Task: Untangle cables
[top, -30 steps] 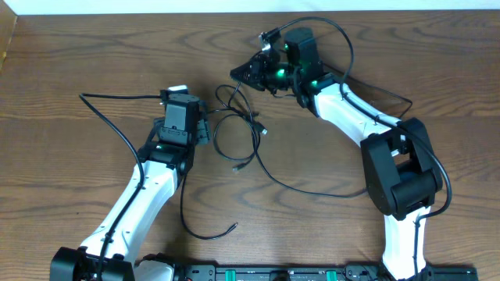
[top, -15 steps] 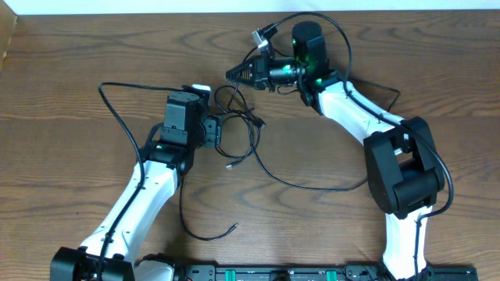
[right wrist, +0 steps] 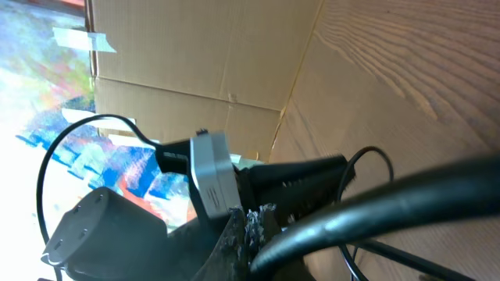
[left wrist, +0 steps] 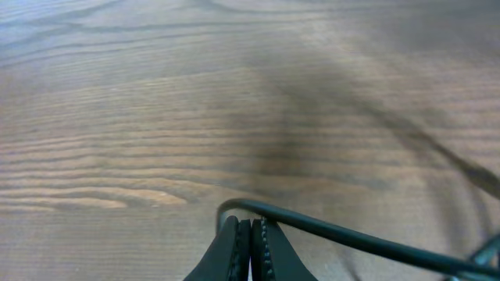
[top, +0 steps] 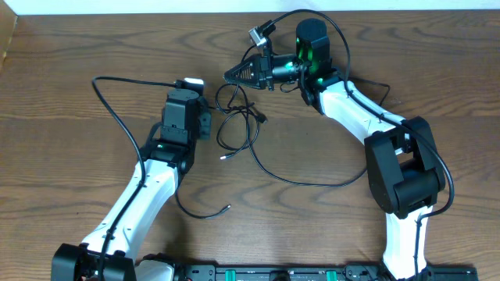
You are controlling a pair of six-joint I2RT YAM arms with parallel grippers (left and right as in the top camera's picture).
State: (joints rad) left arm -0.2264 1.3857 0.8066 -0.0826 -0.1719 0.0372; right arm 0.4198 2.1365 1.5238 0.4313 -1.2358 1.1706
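The cables (top: 238, 117) lie as a loose tangle of thin black loops in the middle of the wooden table. One long strand (top: 297, 181) sweeps toward the right arm. Another ends in a small plug (top: 226, 208) near the front. My left gripper (top: 207, 123) sits at the tangle's left edge, raised well above the wood. In the left wrist view it (left wrist: 248, 222) is shut, and a cable (left wrist: 351, 234) bends sharply at its tips. My right gripper (top: 229, 76) hangs raised above the tangle's top, pointing left. It (right wrist: 250, 215) is shut with a cable (right wrist: 391, 204) running out from its jaws.
A cardboard box (right wrist: 195, 55) stands beyond the table's left end. The table's far edge meets a white wall (top: 156, 6). The arms' black mounting rail (top: 273, 273) runs along the front edge. A black strand (top: 109, 101) arcs round the left arm's outer side.
My left gripper has shut at the tangle's left edge and risen a little. The right gripper rose. The loops and the front plug shifted with them.
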